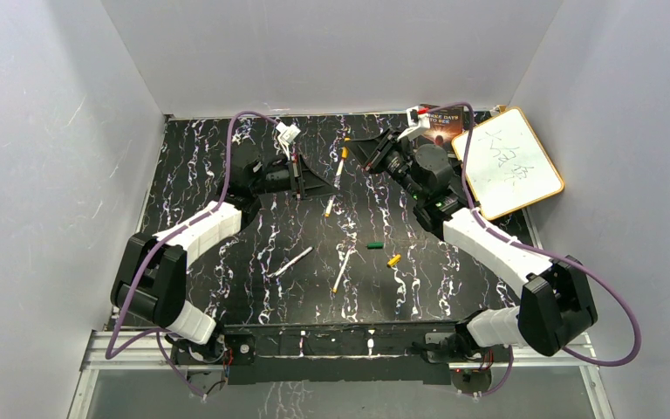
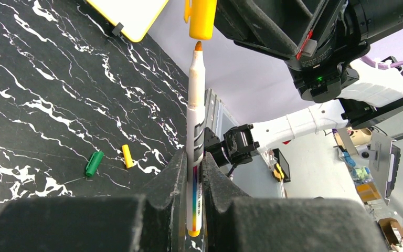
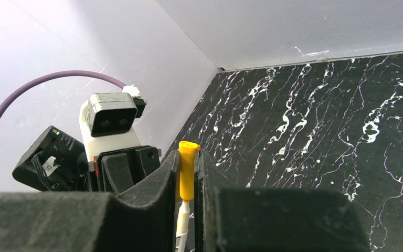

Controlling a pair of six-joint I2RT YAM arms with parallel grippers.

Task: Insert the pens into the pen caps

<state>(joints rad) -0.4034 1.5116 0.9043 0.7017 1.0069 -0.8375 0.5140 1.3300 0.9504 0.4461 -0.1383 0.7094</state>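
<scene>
Both arms reach to the far middle of the table (image 1: 227, 288): the left arm (image 1: 196, 234) comes in from its side, the right arm (image 1: 488, 243) angles in from the other, and the wrists face each other. The left gripper (image 2: 191, 157) is clamped tight on the pen (image 2: 195, 105), pinching the barrel low down so most of it sticks out past the fingers, orange tip leading. Opposite, the right gripper (image 3: 189, 160) has its jaws nearly closed around the cap (image 3: 188, 170), a yellow one, open end towards the pen. And look at the line-up — the tip sits right at the cap's mouth, not sunk in. The barrel is whitish, with a coloured stripe at the grip and a yellow end plug, and pen and cap are both held clear of the table. Down on the marble nearer the bases lie a grey pen (image 1: 292, 262) and a white pen (image 1: 342, 271), a little apart — with a green cap (image 1: 373, 246) and a loose yellow cap (image 1: 393, 260) near each other to their right.
</scene>
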